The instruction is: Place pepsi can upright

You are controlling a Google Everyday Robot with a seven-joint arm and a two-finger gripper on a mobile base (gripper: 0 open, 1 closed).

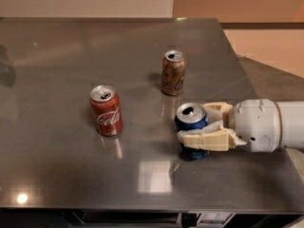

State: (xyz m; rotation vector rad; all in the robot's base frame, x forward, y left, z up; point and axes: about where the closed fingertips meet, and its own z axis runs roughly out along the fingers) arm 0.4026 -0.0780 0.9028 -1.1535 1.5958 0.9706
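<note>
The pepsi can (191,115) is dark blue with a silver top and stands upright on the dark grey table (71,175), right of centre near the front. My gripper (195,123) reaches in from the right and is shut on the can. One beige finger (205,139) crosses the can's front and the other finger (217,109) lies behind it. The can's bottom rests on or just above the table surface. The finger in front hides the can's logo.
A red Coca-Cola can (106,110) stands upright to the left. A brown-gold can (173,72) stands upright behind the pepsi can. The table's right edge (266,122) runs under my white arm (266,126), and the front edge lies close below.
</note>
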